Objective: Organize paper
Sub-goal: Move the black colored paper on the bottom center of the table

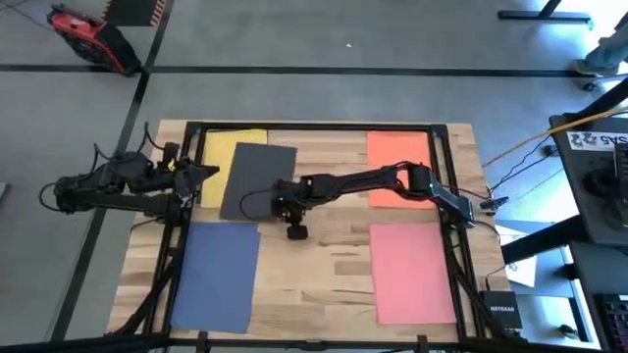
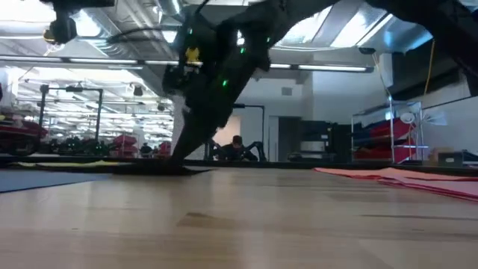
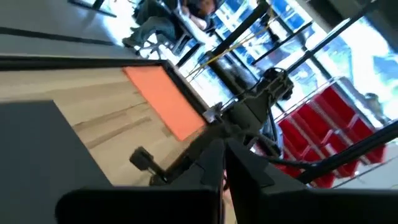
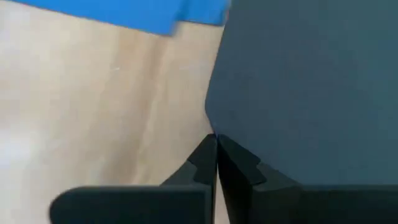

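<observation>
Nearest us, the right gripper (image 4: 216, 152) pinches the dark grey sheet (image 1: 257, 180) at its corner, over the yellow sheet (image 1: 228, 157) on the worktop (image 1: 324, 260). The left gripper is shut and empty.

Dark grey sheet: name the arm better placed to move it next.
Right. Its hand is shut at the dark grey sheet's edge, already on it. The left hand waits by the yellow sheet.

A dark robot arm (image 2: 224, 67) slants down from above to the pale wooden worktop (image 2: 239, 224), its tip meeting a thin dark sheet (image 2: 160, 169) lying flat there. Thin pink paper sheets (image 2: 403, 179) lie flat well apart from it.
</observation>
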{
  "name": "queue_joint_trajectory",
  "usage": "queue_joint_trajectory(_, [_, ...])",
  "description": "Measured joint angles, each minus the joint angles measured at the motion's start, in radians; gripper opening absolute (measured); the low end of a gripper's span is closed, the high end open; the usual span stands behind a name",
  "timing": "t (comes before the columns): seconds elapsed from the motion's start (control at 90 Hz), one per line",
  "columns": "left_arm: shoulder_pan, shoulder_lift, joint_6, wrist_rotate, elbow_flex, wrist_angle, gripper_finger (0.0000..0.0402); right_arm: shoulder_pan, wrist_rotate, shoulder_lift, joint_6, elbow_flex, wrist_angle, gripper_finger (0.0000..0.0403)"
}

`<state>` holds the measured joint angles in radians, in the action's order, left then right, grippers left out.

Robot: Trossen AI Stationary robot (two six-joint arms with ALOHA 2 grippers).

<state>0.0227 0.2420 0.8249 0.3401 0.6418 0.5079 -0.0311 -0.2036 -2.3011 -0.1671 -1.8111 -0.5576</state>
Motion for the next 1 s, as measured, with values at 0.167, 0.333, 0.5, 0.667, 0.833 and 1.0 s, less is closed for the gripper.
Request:
queue_joint_trajectory(0.167, [0.000, -0.010, 0.009, 0.000, 0.000, -0.010, 0.0000, 0.041, -0.073, 0.058, 0.005, 0.000, -0.136, 0.0000])
queue_joint_trajectory(0.333, [0.000, -0.017, 0.019, 0.000, 0.005, -0.021, 0.0000, 0.112, -0.157, 0.107, 0.008, 0.000, -0.275, 0.0000])
queue_joint_trajectory(0.5, [0.000, -0.021, 0.053, 0.000, 0.019, -0.021, 0.0000, 0.199, -0.217, 0.135, 0.075, 0.000, -0.363, 0.0000])
queue_joint_trajectory(0.667, [0.000, -0.021, 0.069, 0.000, 0.020, -0.018, 0.0000, 0.295, -0.248, 0.139, 0.160, 0.000, -0.400, 0.0000])
queue_joint_trajectory(0.833, [0.000, -0.021, 0.068, 0.000, 0.020, -0.017, 0.0000, 0.388, -0.239, 0.139, 0.162, 0.008, -0.431, 0.0000])
queue_joint_trajectory(1.0, [0.000, -0.020, 0.059, 0.000, 0.020, -0.016, 0.0000, 0.443, -0.234, 0.139, 0.106, 0.048, -0.491, 0.0000])
